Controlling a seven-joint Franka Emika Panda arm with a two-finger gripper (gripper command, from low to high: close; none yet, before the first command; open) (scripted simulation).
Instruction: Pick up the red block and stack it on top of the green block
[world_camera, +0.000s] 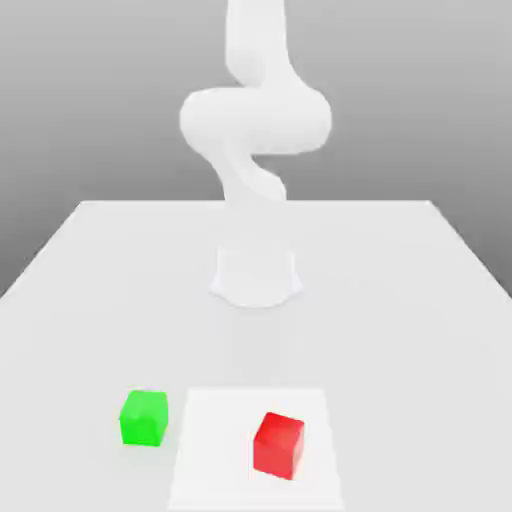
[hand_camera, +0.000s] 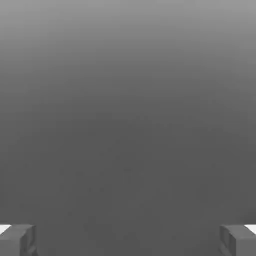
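table (world_camera: 380, 340): carries both blocks and a white square.
arm (world_camera: 256, 120): rises from the table, behind the blocks.
white square (world_camera: 215, 460): under the red block.
red block (world_camera: 278, 446): toward the exterior view's right of the green block, well apart; sits turned, no clear long axis.
green block (world_camera: 145, 418): beside the white square, top bare.
jaws (hand_camera: 128, 242): wide open, nothing between; exact bearing to red block can't be told.
coming move: likely bring jaws over red block, matching its turn.
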